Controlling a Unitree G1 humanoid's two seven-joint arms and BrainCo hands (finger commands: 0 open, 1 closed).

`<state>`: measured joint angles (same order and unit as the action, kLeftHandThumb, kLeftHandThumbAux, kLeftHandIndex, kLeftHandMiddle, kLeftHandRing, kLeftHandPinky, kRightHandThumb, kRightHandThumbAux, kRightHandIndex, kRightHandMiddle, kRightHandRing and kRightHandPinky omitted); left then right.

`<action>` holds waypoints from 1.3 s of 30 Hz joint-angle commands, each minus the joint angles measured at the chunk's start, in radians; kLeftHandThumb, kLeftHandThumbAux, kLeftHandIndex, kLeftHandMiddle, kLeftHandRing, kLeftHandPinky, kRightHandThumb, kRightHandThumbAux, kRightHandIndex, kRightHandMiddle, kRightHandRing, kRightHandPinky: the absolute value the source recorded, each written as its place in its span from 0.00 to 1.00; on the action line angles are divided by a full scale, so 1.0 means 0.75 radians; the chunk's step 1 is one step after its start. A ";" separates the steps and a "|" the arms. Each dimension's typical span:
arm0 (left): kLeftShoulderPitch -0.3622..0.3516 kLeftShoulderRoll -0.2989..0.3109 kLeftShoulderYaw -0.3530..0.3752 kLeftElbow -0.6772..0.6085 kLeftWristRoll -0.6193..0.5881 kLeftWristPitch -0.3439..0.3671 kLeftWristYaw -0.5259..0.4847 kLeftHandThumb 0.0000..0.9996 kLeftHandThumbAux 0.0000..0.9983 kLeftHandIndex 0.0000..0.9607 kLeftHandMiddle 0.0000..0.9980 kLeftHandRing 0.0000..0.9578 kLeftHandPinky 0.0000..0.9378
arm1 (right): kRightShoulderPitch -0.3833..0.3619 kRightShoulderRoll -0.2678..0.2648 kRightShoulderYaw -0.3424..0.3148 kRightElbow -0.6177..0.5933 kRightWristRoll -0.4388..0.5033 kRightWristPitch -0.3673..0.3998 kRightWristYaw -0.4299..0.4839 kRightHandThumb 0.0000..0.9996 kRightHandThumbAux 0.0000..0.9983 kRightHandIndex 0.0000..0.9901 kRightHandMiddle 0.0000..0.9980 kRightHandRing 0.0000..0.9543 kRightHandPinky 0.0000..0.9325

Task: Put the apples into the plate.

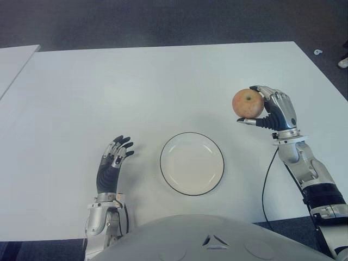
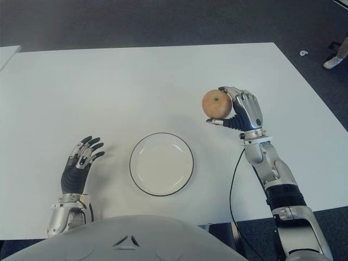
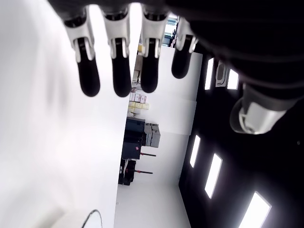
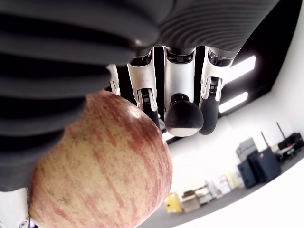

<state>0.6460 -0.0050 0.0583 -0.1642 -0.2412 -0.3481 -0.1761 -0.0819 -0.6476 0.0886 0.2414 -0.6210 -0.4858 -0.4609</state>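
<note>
A red-yellow apple (image 1: 248,103) is held in my right hand (image 1: 266,107), to the right of and beyond the plate; whether it is lifted off the white table (image 1: 136,87) I cannot tell. Its streaked skin fills the lower left of the right wrist view (image 4: 104,166), with fingers (image 4: 183,111) curled around it. The white plate (image 1: 191,163) with a dark rim lies empty near the table's front edge, in the middle. My left hand (image 1: 115,155) shows left of the plate with fingers spread and nothing in them.
A black cable (image 1: 266,179) runs along the table beside my right forearm. Another white table edge (image 1: 13,62) shows at the far left. Dark carpet lies beyond the table, with a shoe (image 1: 343,62) at the right border.
</note>
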 commanded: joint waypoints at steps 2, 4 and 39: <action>0.002 -0.007 -0.008 0.012 0.009 0.004 -0.005 0.26 0.48 0.20 0.23 0.28 0.32 | 0.012 0.020 -0.025 -0.047 0.014 -0.028 0.025 0.32 0.83 0.82 0.89 0.90 0.91; 0.001 -0.010 -0.008 0.011 0.008 0.004 -0.005 0.27 0.48 0.20 0.24 0.28 0.33 | 0.014 0.022 -0.028 -0.058 0.016 -0.036 0.034 0.32 0.83 0.82 0.89 0.90 0.90; 0.000 -0.023 -0.035 -0.013 0.072 0.009 0.014 0.26 0.47 0.21 0.24 0.29 0.34 | 0.083 0.222 0.320 -0.196 -0.282 -0.177 0.091 0.34 0.85 0.79 0.90 0.93 0.95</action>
<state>0.6455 -0.0253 0.0320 -0.1726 -0.1975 -0.3448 -0.1727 -0.0069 -0.4955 0.3049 0.0791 -0.8122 -0.5902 -0.3766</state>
